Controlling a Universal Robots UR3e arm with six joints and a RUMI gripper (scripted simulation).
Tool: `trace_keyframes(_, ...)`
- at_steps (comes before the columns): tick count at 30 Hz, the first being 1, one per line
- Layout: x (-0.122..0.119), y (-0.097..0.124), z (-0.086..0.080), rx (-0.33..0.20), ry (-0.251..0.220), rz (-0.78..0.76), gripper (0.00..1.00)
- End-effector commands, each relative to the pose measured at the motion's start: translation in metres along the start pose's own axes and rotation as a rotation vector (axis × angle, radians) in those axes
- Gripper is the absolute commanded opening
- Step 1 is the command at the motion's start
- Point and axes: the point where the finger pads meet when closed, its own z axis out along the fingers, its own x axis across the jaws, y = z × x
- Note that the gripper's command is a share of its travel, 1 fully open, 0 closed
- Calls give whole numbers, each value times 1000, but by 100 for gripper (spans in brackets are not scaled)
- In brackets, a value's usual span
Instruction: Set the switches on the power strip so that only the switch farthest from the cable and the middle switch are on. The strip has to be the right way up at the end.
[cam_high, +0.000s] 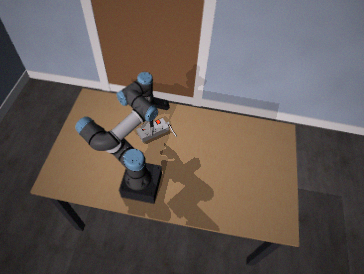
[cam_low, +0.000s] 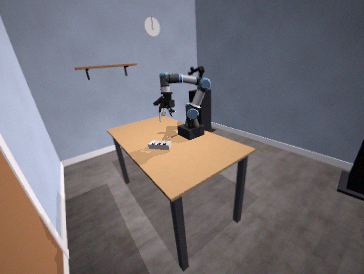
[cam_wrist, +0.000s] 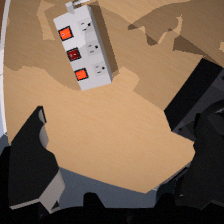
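The power strip (cam_wrist: 84, 46) lies face up on the counter (cam_high: 240, 170), two end switches lit, the middle switch (cam_wrist: 73, 54) dark. The gripper (cam_low: 163, 107) hangs above, spread wide, holding nothing. Approach stage; next, I'd say, descend and press the middle switch.

Power strip (cam_wrist: 83, 46) cable end cut off by wrist view's top edge.

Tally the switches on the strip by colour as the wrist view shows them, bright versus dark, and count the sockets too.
On the strip, face up on the table:
Bright orange-red switches: 2, top and bottom
Dark red switches: 1, the middle
Sockets: 3, beside the switches
Total: 3 switches, 3 sockets
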Motion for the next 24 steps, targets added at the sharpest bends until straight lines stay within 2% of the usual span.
trace_keyframes(1,0,0,-1,2,-1,0,100)
trace_keyframes(24,-1,-1,0,1,2,9,100)
